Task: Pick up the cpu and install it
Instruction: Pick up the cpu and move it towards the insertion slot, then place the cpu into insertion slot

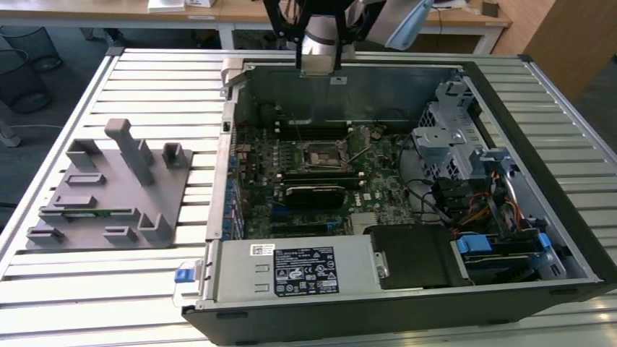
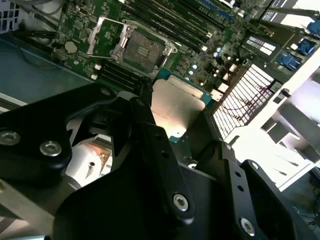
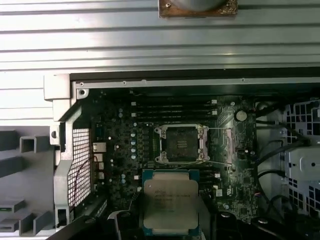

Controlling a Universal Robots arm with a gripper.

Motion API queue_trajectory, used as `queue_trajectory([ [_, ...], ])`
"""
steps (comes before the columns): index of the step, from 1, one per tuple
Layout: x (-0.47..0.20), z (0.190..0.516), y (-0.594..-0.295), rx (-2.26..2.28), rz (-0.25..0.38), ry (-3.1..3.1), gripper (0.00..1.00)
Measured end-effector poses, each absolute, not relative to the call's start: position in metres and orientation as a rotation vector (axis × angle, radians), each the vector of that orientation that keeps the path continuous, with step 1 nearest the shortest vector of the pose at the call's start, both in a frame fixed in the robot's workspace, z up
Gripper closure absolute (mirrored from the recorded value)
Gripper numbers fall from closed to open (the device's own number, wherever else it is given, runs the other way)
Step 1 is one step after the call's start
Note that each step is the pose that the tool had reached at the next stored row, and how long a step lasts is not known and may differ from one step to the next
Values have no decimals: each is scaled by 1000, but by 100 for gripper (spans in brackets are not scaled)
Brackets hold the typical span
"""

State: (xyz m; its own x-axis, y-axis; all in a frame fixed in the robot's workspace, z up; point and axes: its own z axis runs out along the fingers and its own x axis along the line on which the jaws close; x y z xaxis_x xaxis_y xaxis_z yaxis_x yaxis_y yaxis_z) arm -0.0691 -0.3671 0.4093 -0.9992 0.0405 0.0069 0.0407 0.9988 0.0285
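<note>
The cpu [image 3: 170,201] is a flat square chip with a pale silvery top and a teal-green rim, and my gripper [image 3: 170,227] is shut on it by two opposite edges. In the second wrist view the cpu [image 2: 176,106] sits between black fingers [image 2: 145,112], with my gripper [image 2: 174,120] held above the motherboard. The black square socket [image 3: 181,144] lies open with its metal frame lifted, a short way beyond the chip and apart from it. This socket [image 1: 321,153] is in the middle of the open computer case, and the arm's wrist [image 1: 320,52] hangs over the case's far wall.
The open case [image 1: 224,181] lies on a slatted metal table [image 1: 144,289]. A grey fixture block [image 1: 111,188] stands at the exterior view's left. Inside the case are a power supply [image 1: 289,271], a black module [image 1: 313,194], a drive cage [image 1: 453,137] and loose cables [image 1: 482,210].
</note>
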Motion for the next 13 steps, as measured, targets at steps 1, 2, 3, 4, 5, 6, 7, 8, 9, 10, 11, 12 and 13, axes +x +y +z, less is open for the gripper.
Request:
queue_trajectory([
  [1,-67,409,-367,-64,-45,-3134,47],
  [2,-65,409,-367,-64,-45,-3134,47],
  [3,-64,409,-367,-64,-45,-3134,47],
  [4,-64,409,-367,-64,-45,-3134,47],
  [5,-63,409,-367,-64,-45,-3134,47],
  [6,-62,409,-367,-64,-45,-3134,47],
  [7,-62,409,-367,-64,-45,-3134,47],
  [8,-62,409,-367,-64,-44,-3134,47],
  [9,-62,409,-367,-64,-43,-3135,47],
  [10,-62,409,-367,-65,-42,-3134,47],
  [11,-62,409,-367,-77,-42,-3134,47],
  [12,-62,409,-367,-99,-42,-3134,47],
  [13,-62,409,-367,-123,-42,-3133,47],
])
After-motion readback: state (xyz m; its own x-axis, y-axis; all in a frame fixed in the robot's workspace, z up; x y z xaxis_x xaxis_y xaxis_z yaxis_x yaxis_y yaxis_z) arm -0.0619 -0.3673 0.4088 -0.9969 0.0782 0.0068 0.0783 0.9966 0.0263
